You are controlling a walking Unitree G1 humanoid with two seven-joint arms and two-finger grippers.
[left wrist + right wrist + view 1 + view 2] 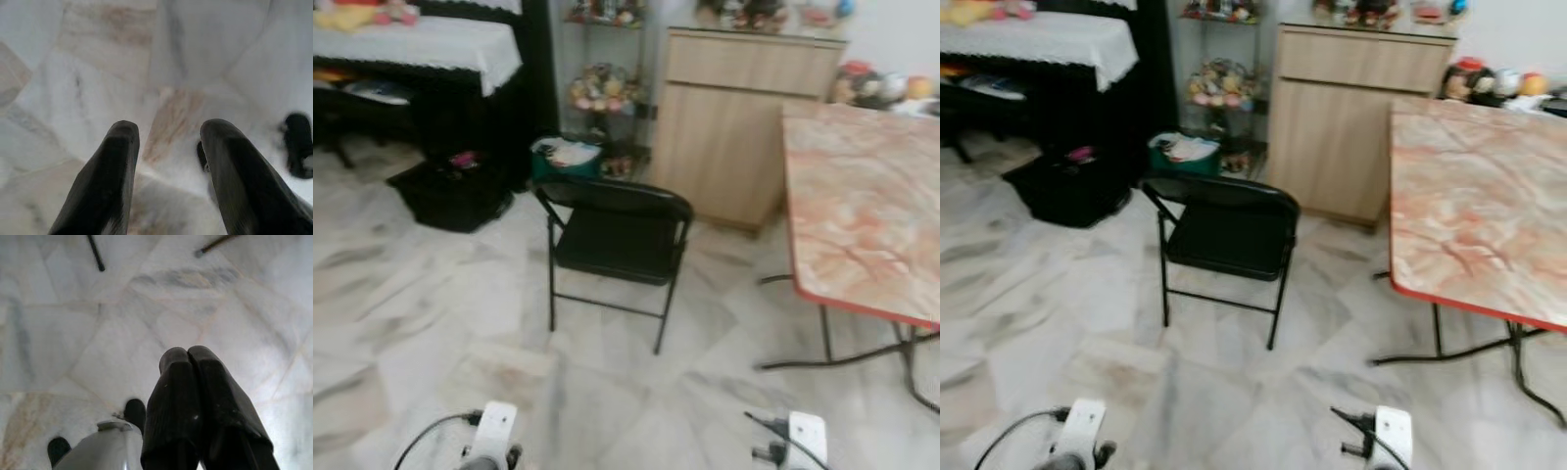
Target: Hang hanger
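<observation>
**Both arms hang low over marble floor, folding chair ahead**

Nearest the head camera, the tops of both silver arms peek in at the lower edge: the left arm [492,436] with a black cable looping off it, and the right arm [800,439] likewise cabled. Both are held down and close to the body. Beyond them spreads a pale marble floor [431,323]. A black folding chair [615,240] stands in the middle of the room, its backrest toward the robot. To the right stands a folding table [862,206] with a reddish marble-pattern top and thin black legs. Behind the chair is a light wooden cabinet [739,117], a glass shelf of trinkets [599,93] beside it, and a green basket [566,157] at its foot. Far left, a dark piece of furniture draped with a white lace cloth [421,44] has a black crate [455,194] on the floor before it. No hanger can be made out in any of the pictures.

From the left wrist, the left pincer [168,142] points down at the marble floor, its two black fingers [110,176] spread apart with nothing between them.

From the right wrist, the right pincer [188,355] also aims at the floor, its fingers [171,401] pressed together and empty. The tips of a chair leg and a table leg show farther off.
</observation>
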